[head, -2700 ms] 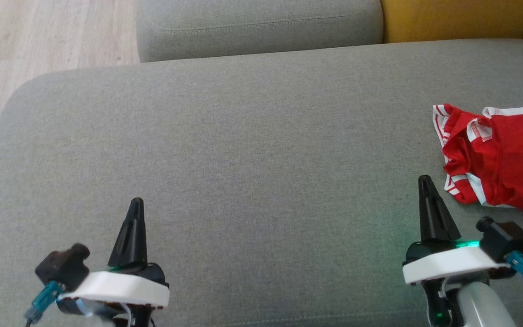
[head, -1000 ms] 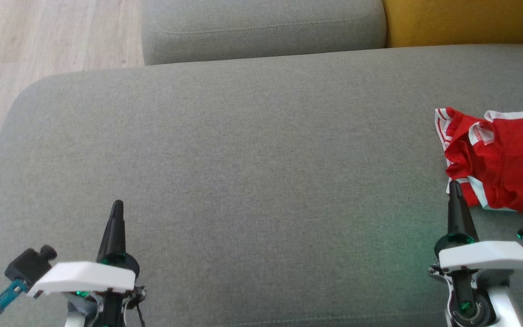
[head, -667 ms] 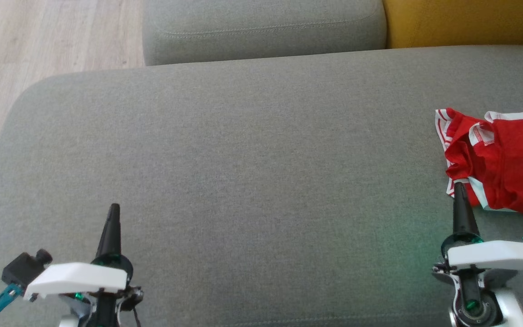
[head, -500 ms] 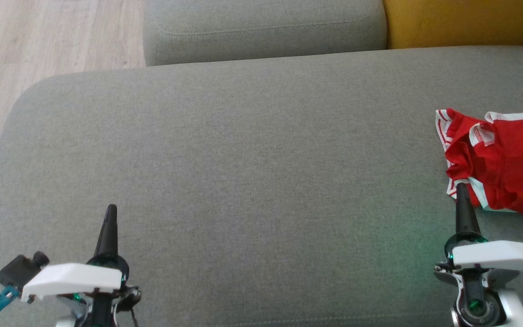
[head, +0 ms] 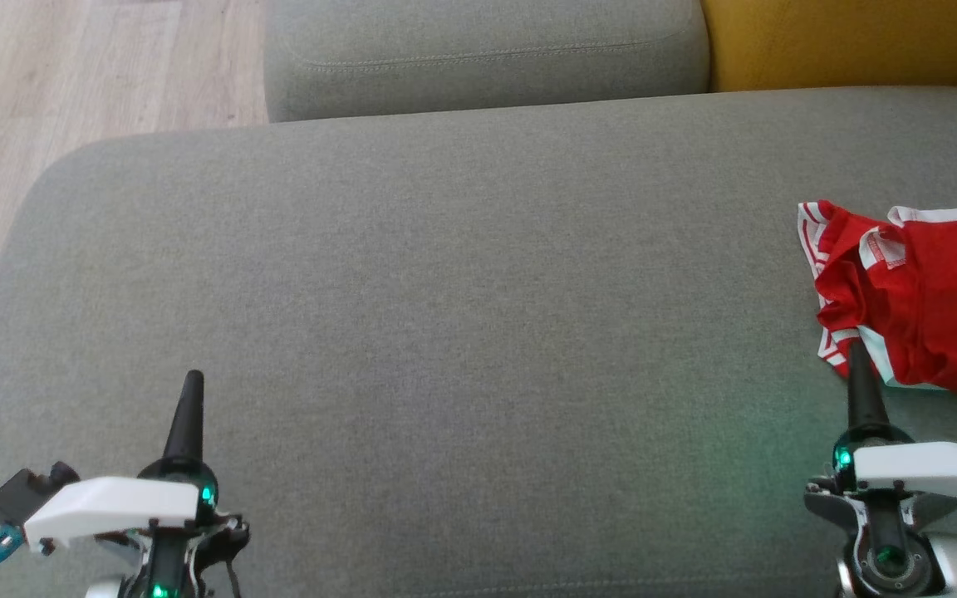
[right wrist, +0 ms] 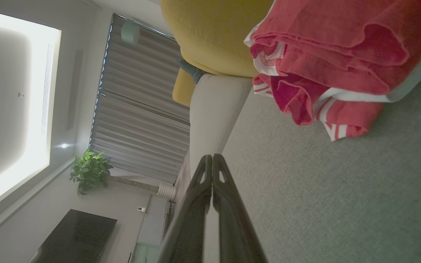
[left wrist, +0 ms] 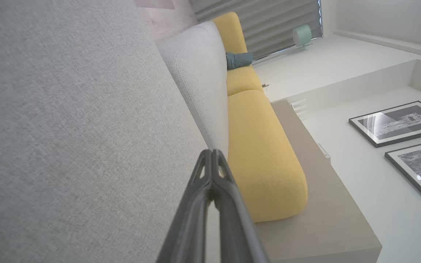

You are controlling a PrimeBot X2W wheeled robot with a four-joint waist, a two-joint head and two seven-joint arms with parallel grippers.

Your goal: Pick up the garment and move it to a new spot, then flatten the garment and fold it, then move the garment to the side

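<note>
On the grey sofa cushion [head: 445,274], at 3 o'clock in the head view and running off its edge: the red garment [head: 935,291], white-trimmed, lying in loose layers with a rumpled flap toward 9 o'clock, neither spread flat nor squarely folded. Long axis hard to judge with the far part cut off; by the visible part, roughly 9 to 3. Nearer by far: the right gripper [head: 856,353], jaws pressed together on nothing, tip at the cloth's 7 o'clock corner over the striped hem; touching or just above it, cannot tell. In the right wrist view, cloth at 1 to 2 o'clock of the closed tips, hem corner nearest, grey cushion between. At 7 o'clock of the head view, well apart from the cloth: the left gripper [head: 189,386], clenched likewise, empty, above bare cushion. Fits two stages alike: cloth at the side waiting to be lifted, or cloth roughly folded and already set aside. Either way, judged: cloth squarely on the right arm's side, up and to the right of its tips, with nearly the whole cushion between it and the left arm.
</note>
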